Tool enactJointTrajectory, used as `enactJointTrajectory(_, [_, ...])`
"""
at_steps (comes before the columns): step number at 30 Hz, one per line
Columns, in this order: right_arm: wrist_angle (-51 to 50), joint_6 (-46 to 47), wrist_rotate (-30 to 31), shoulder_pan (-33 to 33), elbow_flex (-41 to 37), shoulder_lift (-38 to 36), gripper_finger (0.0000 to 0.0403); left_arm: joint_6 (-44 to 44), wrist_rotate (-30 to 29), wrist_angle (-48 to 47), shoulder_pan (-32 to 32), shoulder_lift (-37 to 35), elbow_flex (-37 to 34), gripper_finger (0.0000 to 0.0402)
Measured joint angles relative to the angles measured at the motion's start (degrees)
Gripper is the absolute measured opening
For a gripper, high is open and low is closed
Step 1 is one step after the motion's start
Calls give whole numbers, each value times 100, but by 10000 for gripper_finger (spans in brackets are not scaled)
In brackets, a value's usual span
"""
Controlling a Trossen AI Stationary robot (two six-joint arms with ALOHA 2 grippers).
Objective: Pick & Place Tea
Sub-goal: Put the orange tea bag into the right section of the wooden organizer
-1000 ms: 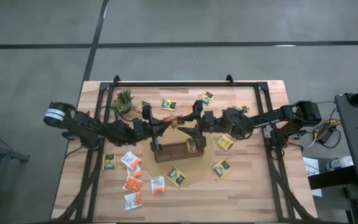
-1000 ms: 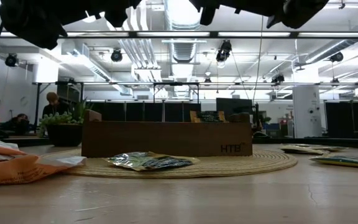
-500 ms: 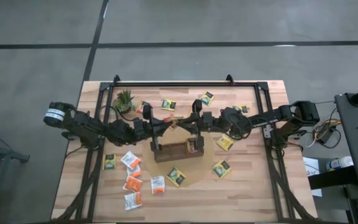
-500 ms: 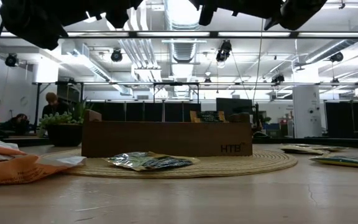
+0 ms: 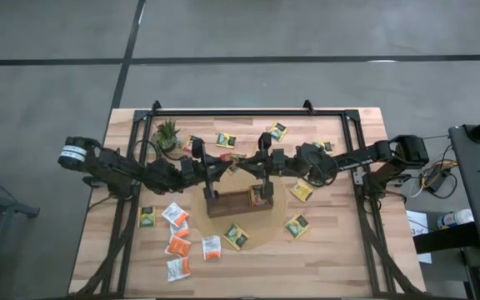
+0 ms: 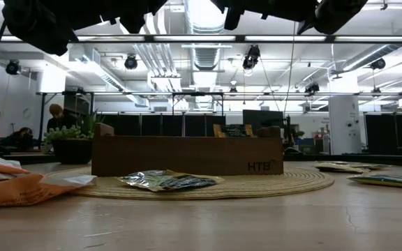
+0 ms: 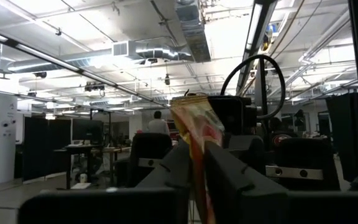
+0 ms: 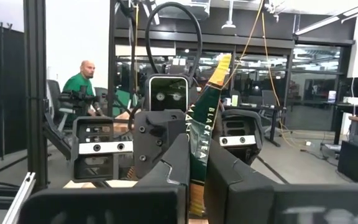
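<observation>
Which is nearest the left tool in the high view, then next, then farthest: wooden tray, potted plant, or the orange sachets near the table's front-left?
From the left tool, which holds a black-tea sachet:
1. Wooden tray, just below it in the picture, mid-table.
2. Potted plant, up and left, by the back rail.
3. Orange sachets, down and left, front-left of the table.

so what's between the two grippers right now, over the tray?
Only the sachet they both hold. High view: left gripper and right gripper face each other above the wooden tray, one black-tea sachet clamped between them.

"HTB" stands on the wooden tray (image 6: 187,155); "BLACK TEA" on the dark green sachet (image 8: 205,124).
</observation>
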Motion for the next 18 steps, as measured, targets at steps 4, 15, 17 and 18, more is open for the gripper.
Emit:
enactJointTrajectory(4, [-54, -14, -13, 7, -2, -23, 13, 9, -25, -2, 2, 0, 0, 101])
enactJointTrajectory(15, [-1787, -486, 616, 13, -17, -947, 13, 29, -669, -176, 9, -256, -47, 167])
enactJointTrajectory(17, [-2479, -552, 619, 11, -17, -1217, 13, 58, -712, -351, 8, -369, -63, 167])
enactJointTrajectory(18, [-2864, -606, 621, 11, -19, -1370, 13, 59, -728, -456, 0, -433, -63, 167])
